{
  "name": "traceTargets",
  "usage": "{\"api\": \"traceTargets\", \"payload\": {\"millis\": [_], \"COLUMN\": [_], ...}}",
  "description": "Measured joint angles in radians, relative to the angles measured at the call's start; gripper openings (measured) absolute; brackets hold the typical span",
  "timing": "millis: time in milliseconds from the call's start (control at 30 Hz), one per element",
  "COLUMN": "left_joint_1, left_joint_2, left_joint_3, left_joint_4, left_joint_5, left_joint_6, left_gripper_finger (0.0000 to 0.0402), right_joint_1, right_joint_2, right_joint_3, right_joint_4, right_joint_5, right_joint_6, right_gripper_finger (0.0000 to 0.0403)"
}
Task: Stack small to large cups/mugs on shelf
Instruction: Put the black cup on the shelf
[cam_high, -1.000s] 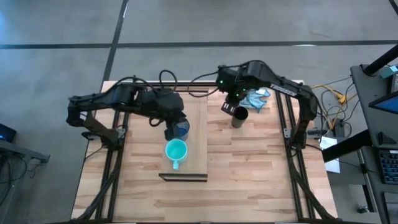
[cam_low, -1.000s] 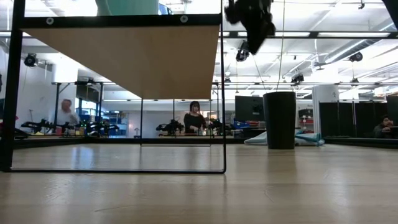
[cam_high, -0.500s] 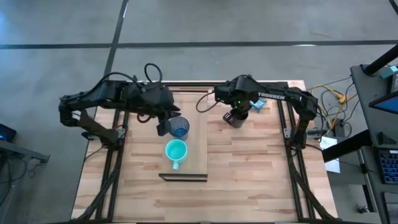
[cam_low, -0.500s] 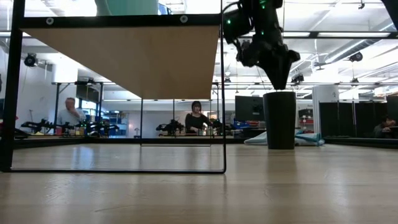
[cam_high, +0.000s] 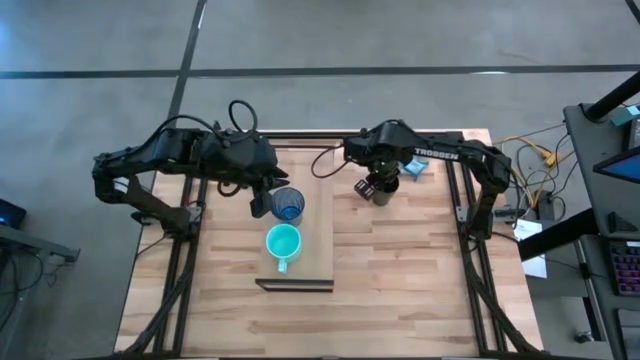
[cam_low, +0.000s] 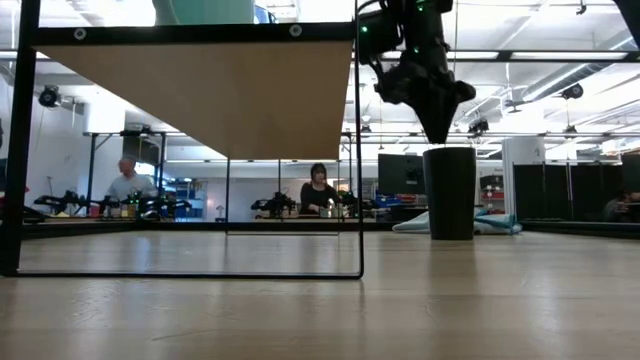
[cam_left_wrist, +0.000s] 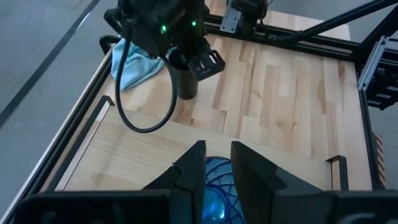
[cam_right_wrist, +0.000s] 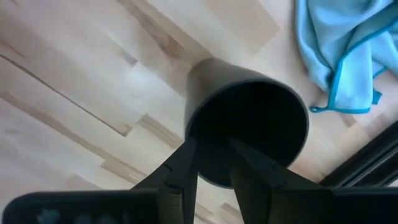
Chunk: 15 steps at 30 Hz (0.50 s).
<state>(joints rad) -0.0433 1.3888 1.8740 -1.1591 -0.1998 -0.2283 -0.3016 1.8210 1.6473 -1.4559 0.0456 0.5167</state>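
The pale wooden shelf (cam_high: 312, 225) stands raised on a black frame; the low view shows its underside (cam_low: 200, 95). On it stand the turquoise mug (cam_high: 283, 243) and, on its far side, the translucent dark blue cup (cam_high: 290, 206). My left gripper (cam_high: 264, 203) is open just left of the blue cup, which shows past its fingers (cam_left_wrist: 217, 186). The black cup (cam_high: 383, 195) stands upright on the tabletop right of the shelf. My right gripper (cam_low: 440, 137) points down just above its rim (cam_right_wrist: 249, 87), slightly open.
A light blue cloth (cam_high: 412, 162) lies bunched on the tabletop just beyond the black cup, near the far right corner. The shelf's black frame legs (cam_low: 358, 150) stand under its near and far ends. Bare slatted tabletop (cam_high: 400, 280) spreads toward the near edge.
My left gripper has drawn back from the blue cup toward the table's left, and the cup stays standing on the shelf. My right gripper has come down and tipped downward until its fingertips are just above the black cup's rim.
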Motion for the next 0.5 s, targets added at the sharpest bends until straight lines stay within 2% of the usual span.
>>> {"api": "traceTargets", "payload": {"millis": [100, 233, 500], "left_joint_1": [0.0, 0.0, 0.0], "left_joint_2": [0.0, 0.0, 0.0], "left_joint_3": [0.0, 0.0, 0.0], "left_joint_4": [0.0, 0.0, 0.0], "left_joint_5": [0.0, 0.0, 0.0], "left_joint_6": [0.0, 0.0, 0.0], "left_gripper_finger": [0.0061, 0.0061, 0.0061], "right_joint_1": [0.0, 0.0, 0.0], "right_joint_2": [0.0, 0.0, 0.0], "right_joint_3": [0.028, 0.039, 0.0], "right_joint_4": [-0.001, 0.0, 0.008], "right_joint_5": [-0.019, -0.101, -0.097], "right_joint_6": [0.003, 0.003, 0.003], "right_gripper_finger": [0.0082, 0.0082, 0.0082]}}
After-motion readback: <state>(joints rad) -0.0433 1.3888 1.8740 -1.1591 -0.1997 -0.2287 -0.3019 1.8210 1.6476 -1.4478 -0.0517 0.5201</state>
